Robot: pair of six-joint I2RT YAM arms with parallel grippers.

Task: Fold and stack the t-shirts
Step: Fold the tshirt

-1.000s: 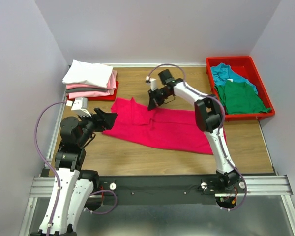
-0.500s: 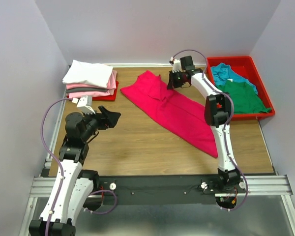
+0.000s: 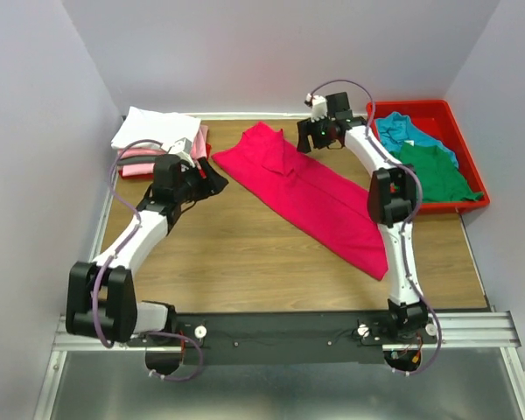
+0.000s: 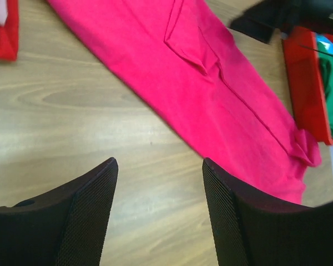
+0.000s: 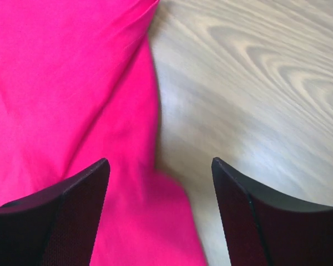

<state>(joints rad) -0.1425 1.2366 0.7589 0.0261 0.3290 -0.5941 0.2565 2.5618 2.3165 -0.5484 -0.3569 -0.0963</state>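
Wooden table (image 3: 245,254), crimson t-shirt (image 3: 315,188); both jaws open, empty; whole stack (image 3: 157,136) only overhead.

The bright crimson-pink cloth t-shirt (image 3: 311,192) lies partly folded and mostly flat on the wooden table (image 3: 245,254). It forms a long diagonal band from far centre to near right, creased along its middle. At far left, a folded white t-shirt (image 3: 153,129) tops a folded pale pink t-shirt (image 3: 197,140). At far right, a crumpled teal t-shirt (image 3: 401,131) lies just beyond a spread green t-shirt (image 3: 429,173).

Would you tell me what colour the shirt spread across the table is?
The shirt is crimson-pink, clearest in the top external view.
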